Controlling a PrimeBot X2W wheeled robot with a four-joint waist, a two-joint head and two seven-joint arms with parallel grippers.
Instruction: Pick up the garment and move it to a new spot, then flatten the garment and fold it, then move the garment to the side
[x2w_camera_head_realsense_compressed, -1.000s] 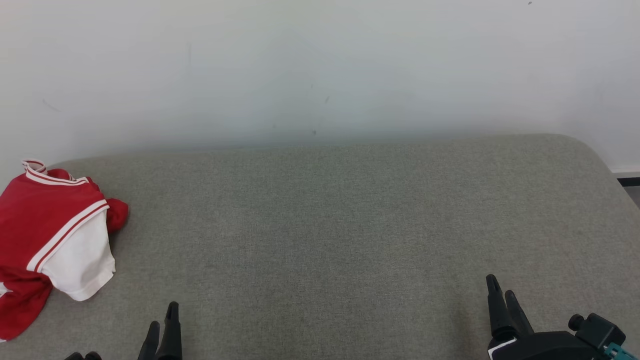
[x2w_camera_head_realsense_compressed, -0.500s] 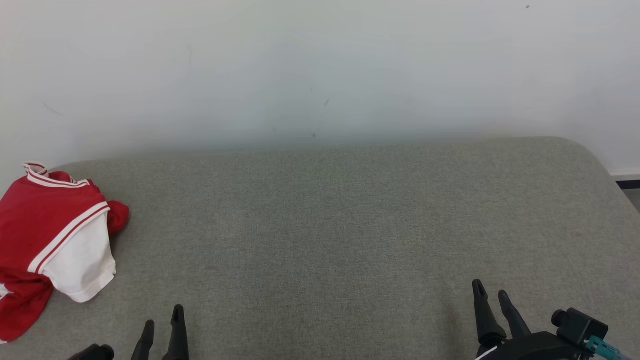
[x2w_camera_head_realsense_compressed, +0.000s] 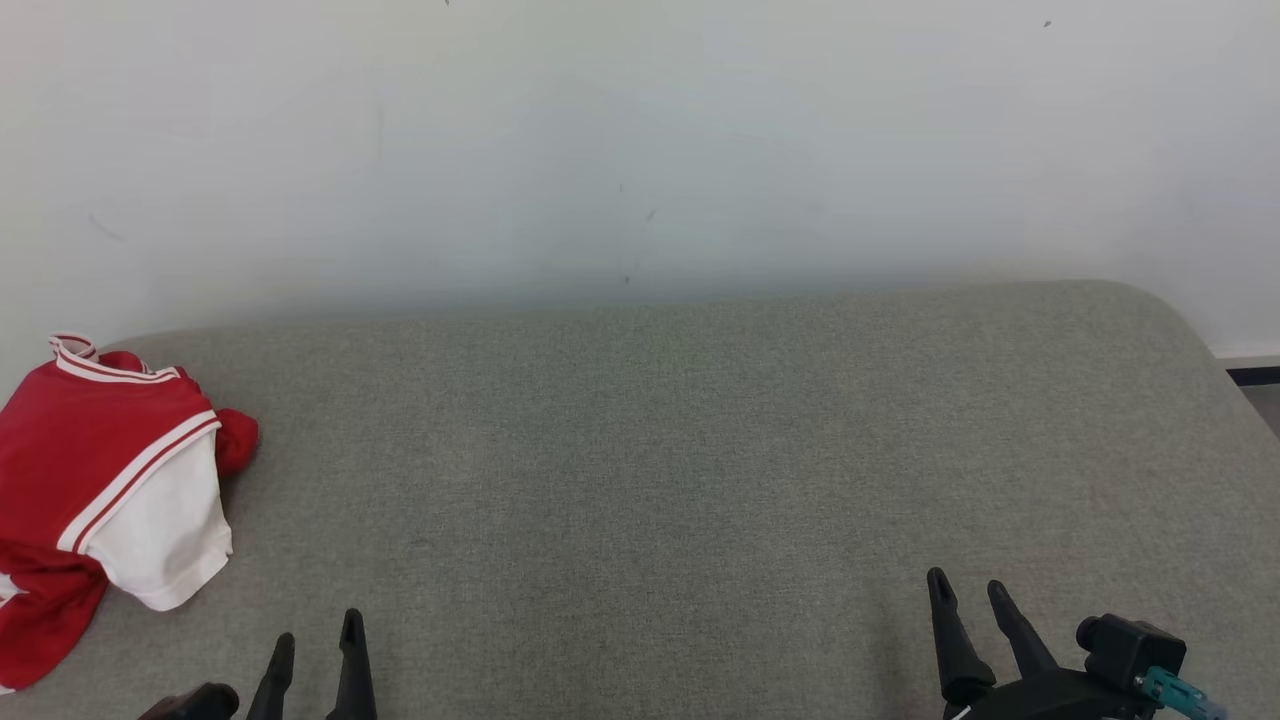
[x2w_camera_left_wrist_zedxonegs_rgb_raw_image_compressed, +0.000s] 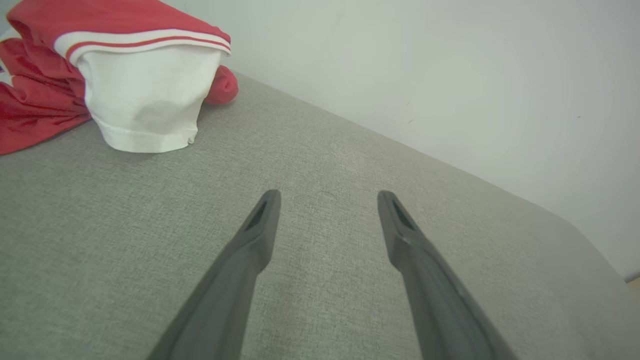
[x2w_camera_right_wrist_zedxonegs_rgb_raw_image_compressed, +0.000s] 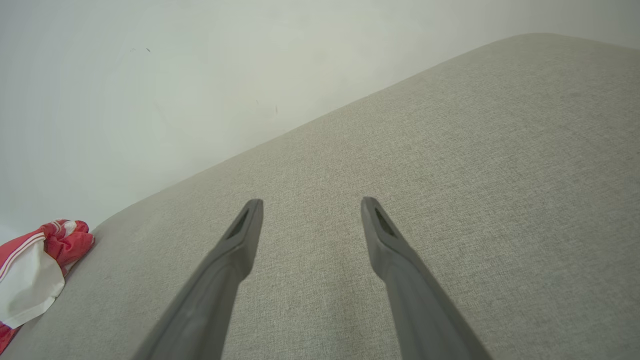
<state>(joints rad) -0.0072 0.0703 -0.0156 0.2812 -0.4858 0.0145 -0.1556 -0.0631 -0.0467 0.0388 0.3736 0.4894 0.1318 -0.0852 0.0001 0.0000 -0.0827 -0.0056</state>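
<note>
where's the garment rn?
In the head view, the red-and-white garment lies crumpled at the grey surface's far left edge, ahead-left of the left gripper, not touching it.

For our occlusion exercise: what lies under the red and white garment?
The garment rests on the grey padded surface. Whatever lies beneath its bunched folds is covered and cannot be seen.

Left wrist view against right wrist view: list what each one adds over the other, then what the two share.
Left wrist view adds: the left hand, open above the surface, and a close look at the stitched hem of the white sleeve on the crumpled red-and-white fabric garment.
Right wrist view adds: the right hand, open, with the garment small and far off at its lower left edge.
Shared: the garment, the grey woven upholstered surface it lies on, and the plain white wall behind.
</note>
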